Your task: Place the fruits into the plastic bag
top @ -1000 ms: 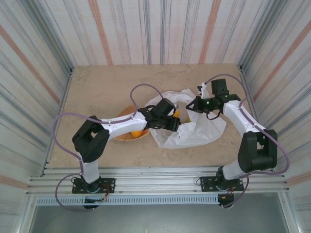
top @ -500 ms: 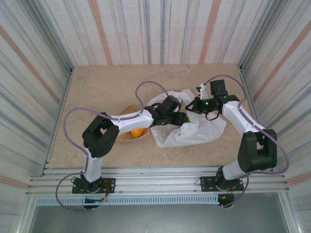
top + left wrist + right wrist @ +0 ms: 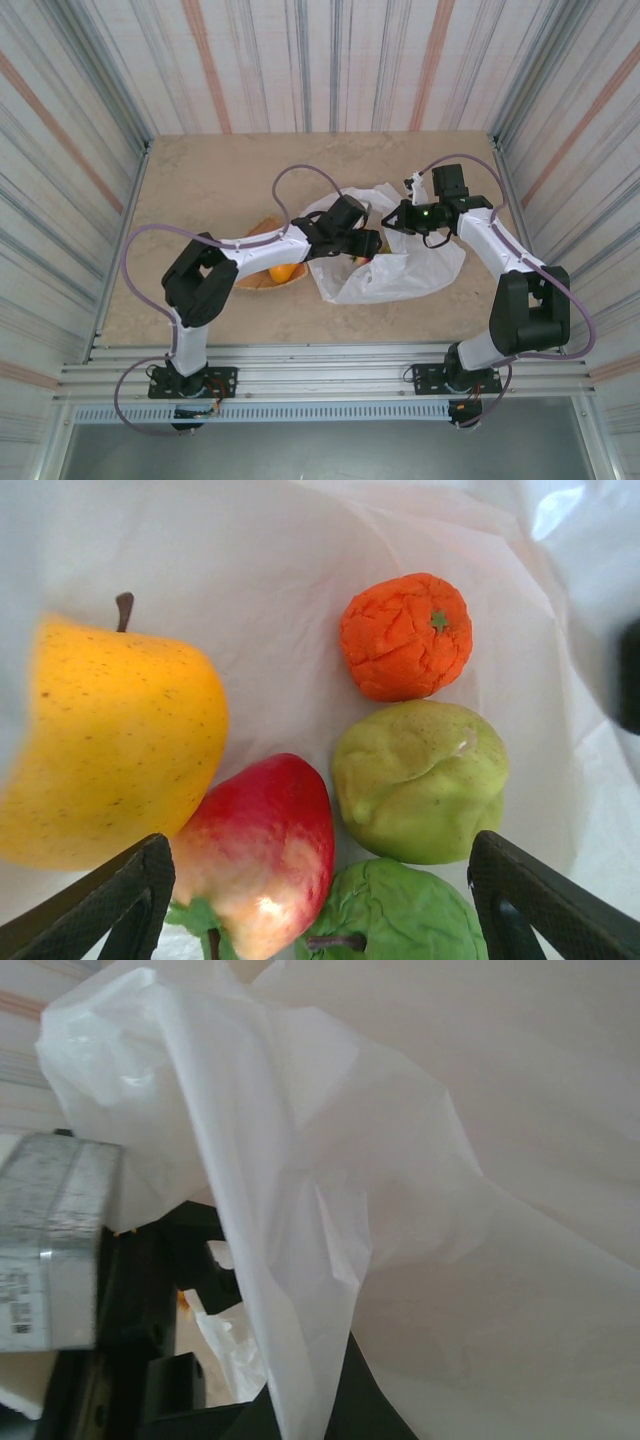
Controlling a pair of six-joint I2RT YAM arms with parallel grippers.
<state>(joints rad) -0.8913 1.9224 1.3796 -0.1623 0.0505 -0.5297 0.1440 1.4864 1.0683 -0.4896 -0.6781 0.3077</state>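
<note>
Left gripper (image 3: 366,246) has pushed right into the plastic bag (image 3: 425,268) mouth, jaws now spread and empty. Five fruits (image 3: 420,780) lie inside below it. Right gripper (image 3: 402,216) pinches the bag rim. One orange fruit (image 3: 283,272) sits on the plate (image 3: 252,283), lower left of the bag, nearer the left arm.

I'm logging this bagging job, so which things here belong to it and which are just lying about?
In the job: plastic bag; inside it yellow apple, tangerine, red fruit, pale green fruit, dark green fruit; outside it, orange fruit.
Lying about: wooden plate.
</note>
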